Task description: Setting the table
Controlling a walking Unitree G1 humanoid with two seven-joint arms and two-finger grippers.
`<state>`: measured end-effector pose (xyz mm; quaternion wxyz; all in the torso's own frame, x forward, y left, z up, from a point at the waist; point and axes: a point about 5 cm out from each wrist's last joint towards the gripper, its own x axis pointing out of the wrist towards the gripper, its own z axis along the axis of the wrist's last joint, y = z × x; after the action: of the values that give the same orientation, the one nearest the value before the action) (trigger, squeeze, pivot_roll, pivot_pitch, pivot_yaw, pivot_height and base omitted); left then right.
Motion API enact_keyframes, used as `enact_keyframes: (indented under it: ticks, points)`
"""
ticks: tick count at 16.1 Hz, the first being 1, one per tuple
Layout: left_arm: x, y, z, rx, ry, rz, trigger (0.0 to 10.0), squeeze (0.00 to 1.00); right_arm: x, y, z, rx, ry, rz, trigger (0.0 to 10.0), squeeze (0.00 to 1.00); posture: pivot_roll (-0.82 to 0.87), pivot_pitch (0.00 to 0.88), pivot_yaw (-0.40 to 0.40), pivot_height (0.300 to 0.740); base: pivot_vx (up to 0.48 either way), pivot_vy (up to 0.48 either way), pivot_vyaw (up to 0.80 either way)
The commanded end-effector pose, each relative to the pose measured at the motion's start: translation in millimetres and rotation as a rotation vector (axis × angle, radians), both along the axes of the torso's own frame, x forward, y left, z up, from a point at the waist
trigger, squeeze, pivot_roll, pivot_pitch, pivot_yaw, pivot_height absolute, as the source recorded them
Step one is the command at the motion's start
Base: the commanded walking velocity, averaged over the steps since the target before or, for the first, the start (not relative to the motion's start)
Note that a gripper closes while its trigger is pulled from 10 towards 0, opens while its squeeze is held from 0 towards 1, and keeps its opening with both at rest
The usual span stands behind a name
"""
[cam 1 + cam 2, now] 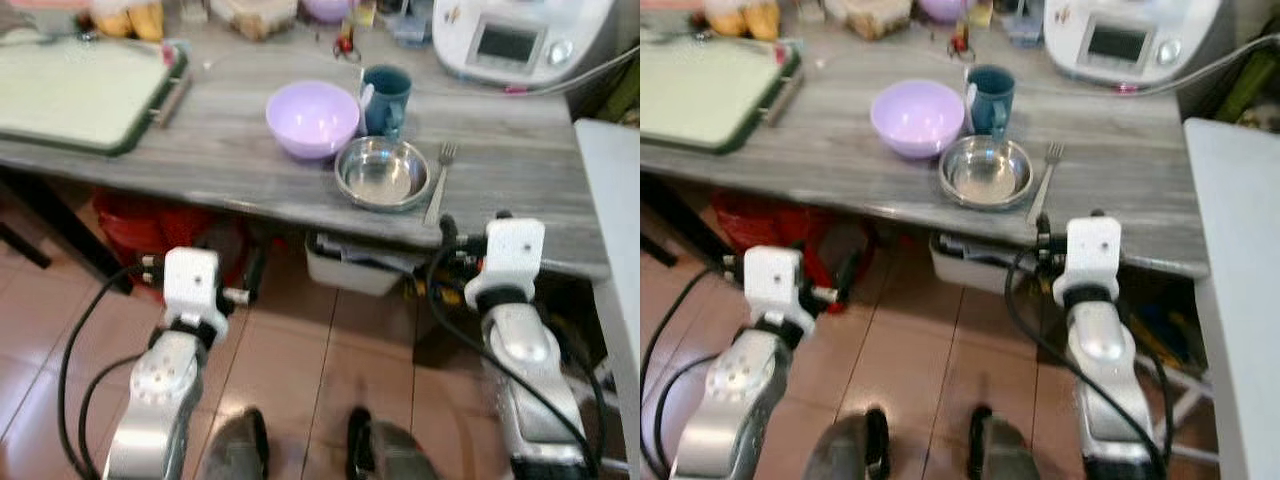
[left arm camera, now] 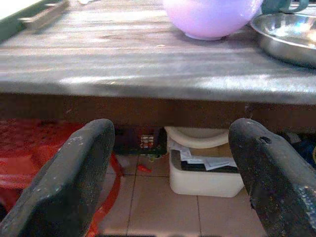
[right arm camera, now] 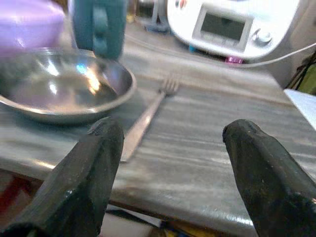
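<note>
On the grey wooden table (image 1: pixel 230 150) a lilac bowl (image 1: pixel 312 118) stands beside a teal mug (image 1: pixel 386 98). Just in front of them sits a steel bowl (image 1: pixel 382 173), with a fork (image 1: pixel 440 180) lying to its right, tines pointing away. My right gripper (image 3: pixel 173 168) is open at the table's front edge, facing the fork (image 3: pixel 148 116) and touching nothing. My left gripper (image 2: pixel 173 182) is open too, held at about tabletop height and in front of its edge, with the lilac bowl (image 2: pixel 212 17) beyond it.
A green-rimmed tray (image 1: pixel 80 90) lies at the table's left and a white cooker (image 1: pixel 520 40) at the back right. Beneath the table are a white bin (image 1: pixel 350 268) and a red plastic stool. A white surface (image 1: pixel 615 220) borders the right side.
</note>
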<state>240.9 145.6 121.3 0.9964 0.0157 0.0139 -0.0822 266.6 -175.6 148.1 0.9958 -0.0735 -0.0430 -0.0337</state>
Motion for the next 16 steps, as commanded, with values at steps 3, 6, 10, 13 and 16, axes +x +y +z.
enact_keyframes:
  ticks: [3,6,10,13,16]
  points:
    - [3.4,0.1,-0.3,-0.008,-0.007,0.016,10.0,0.00,-1.7,0.4,3.3,0.033,-0.042,-0.029,10.0,1.00,0.02,0.084,-0.001,0.740,-0.355,0.000,0.00]
    - [5.0,-2.7,0.0,-0.011,-0.010,0.010,10.0,0.00,-2.5,1.5,1.5,0.047,-0.038,-0.038,10.0,1.00,0.01,0.093,-0.004,0.740,-0.352,0.000,0.00]
    - [4.2,-4.9,-3.5,-0.016,-0.003,0.009,10.0,0.00,-2.4,2.2,-4.2,0.062,-0.014,-0.029,10.0,0.79,0.01,0.116,-0.013,0.740,-0.315,0.000,0.00]
    - [4.0,-6.0,-0.1,-0.021,-0.030,-0.008,10.0,0.00,-3.1,4.7,-7.0,0.101,0.006,-0.010,10.0,0.00,0.01,0.113,-0.020,0.740,0.000,0.000,-0.27]
    - [2.3,-5.2,0.8,-0.043,-0.025,-0.034,10.0,0.00,-6.5,7.3,-7.5,0.118,0.006,0.014,10.0,0.00,0.00,0.116,-0.017,0.740,0.000,-0.304,-0.80]
